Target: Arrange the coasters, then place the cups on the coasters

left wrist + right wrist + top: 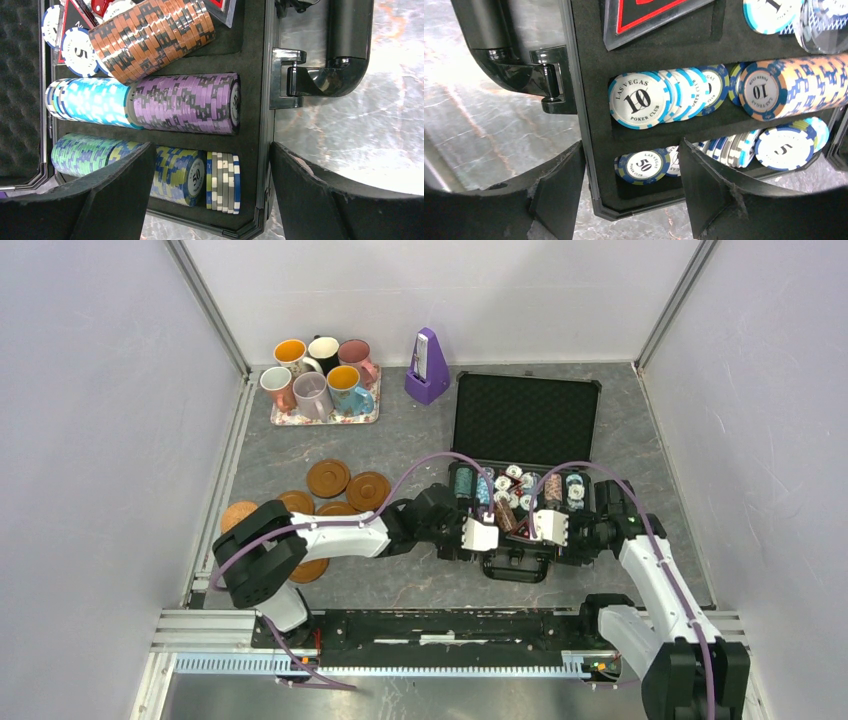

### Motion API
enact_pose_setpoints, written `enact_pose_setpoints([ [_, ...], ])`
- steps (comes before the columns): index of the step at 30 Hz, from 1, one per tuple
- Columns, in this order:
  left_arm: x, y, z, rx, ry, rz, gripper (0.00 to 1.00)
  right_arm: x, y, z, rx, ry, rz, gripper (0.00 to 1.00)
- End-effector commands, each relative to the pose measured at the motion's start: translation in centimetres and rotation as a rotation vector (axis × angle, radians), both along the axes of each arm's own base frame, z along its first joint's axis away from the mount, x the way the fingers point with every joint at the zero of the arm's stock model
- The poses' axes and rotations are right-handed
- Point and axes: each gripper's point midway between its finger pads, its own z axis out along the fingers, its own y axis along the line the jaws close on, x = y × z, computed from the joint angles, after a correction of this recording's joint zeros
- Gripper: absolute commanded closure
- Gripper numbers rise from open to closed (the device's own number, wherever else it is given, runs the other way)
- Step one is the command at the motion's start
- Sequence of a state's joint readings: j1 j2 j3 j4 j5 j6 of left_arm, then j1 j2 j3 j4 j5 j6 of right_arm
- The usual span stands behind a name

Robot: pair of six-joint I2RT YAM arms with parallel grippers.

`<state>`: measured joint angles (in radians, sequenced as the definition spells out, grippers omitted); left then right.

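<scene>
Several reddish-brown coasters (328, 477) lie loosely clustered on the left of the table, some hidden under my left arm. The cups (313, 390) stand together on a floral tray (283, 420) at the back left. Neither wrist view shows a coaster or a cup. My left gripper (480, 535) (212, 192) is open and straddles the front wall (265, 125) of an open poker chip case. One finger is over the chips, the other outside. My right gripper (548, 528) (631, 192) is also open, astride the same wall (584, 125) further right. Nothing is held.
The black chip case (527, 420) stands open at centre right with its lid raised. Rows of poker chips (185, 102) (639, 100) fill it. Its handle (515, 567) (345, 45) (489, 30) faces the arms. A purple metronome (427, 368) stands at the back. Walls enclose the table.
</scene>
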<state>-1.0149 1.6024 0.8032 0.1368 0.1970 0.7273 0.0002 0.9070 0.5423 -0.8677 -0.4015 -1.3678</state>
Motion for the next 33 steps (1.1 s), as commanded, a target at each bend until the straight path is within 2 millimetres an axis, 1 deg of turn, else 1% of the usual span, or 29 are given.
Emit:
enact_pose_setpoints([
  [1,5.6,-0.4,2.2,-0.066,-0.088,0.142,0.2,6.4,-1.7,2.4,-0.057,-0.199,-0.099,0.5],
  [6,9.8,0.0,2.2,-0.065,-0.103,0.219,0.27,9.4,-2.5,3.1,-0.061,-0.24,-0.142,0.54],
  [10,12.8,0.1,2.1,-0.063,-0.139,0.249,0.28,11.7,-2.8,3.5,-0.053,-0.233,-0.166,0.56],
  [15,17.4,0.1,2.7,-0.07,-0.173,0.311,0.3,14.1,-3.4,3.5,-0.062,-0.245,-0.184,0.57],
  [19,20.1,0.0,2.8,-0.062,-0.202,0.334,0.31,16.0,-3.6,3.3,-0.057,-0.252,-0.196,0.57],
  [23,22.3,0.2,2.9,-0.06,-0.214,0.357,0.31,18.3,-3.6,3.3,-0.038,-0.264,-0.216,0.57],
  [29,24.5,0.8,2.6,-0.043,-0.217,0.391,0.31,21.9,-4.0,3.6,-0.039,-0.293,-0.24,0.58],
  [33,25.8,1.1,2.5,-0.034,-0.233,0.412,0.32,23.5,-4.4,3.4,-0.051,-0.298,-0.251,0.59],
])
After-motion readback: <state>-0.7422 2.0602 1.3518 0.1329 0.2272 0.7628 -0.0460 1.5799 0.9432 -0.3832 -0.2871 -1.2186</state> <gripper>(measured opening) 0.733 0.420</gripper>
